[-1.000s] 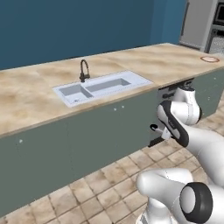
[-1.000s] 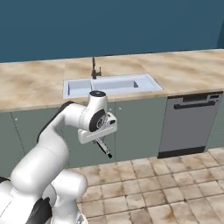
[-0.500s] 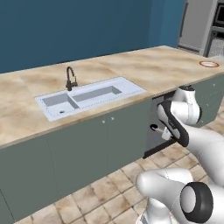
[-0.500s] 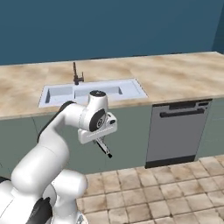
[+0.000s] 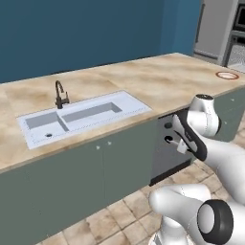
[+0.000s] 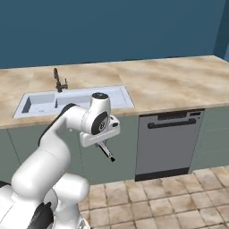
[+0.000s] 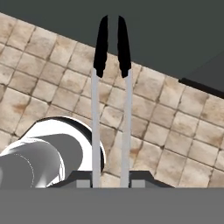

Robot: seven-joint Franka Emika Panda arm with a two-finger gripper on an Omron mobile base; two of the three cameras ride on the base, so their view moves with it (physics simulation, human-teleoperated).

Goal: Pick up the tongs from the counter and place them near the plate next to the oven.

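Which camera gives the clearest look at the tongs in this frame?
The hand view: the tongs run up its middle, both silvery arms and black tips plain against the floor tiles. The right base view shows them as a thin stick slanting down from the tool. In the left base view I cannot pick them out.

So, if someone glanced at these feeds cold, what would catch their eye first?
Probably the tongs, clamped in the shut gripper and pointing down over the tiled floor, black tips ahead, in front of the grey-green cabinets. Next, the white sink with its dark faucet, set in the marbled counter, and the dishwasher beside it. Far along the counter sits the red-rimmed plate.
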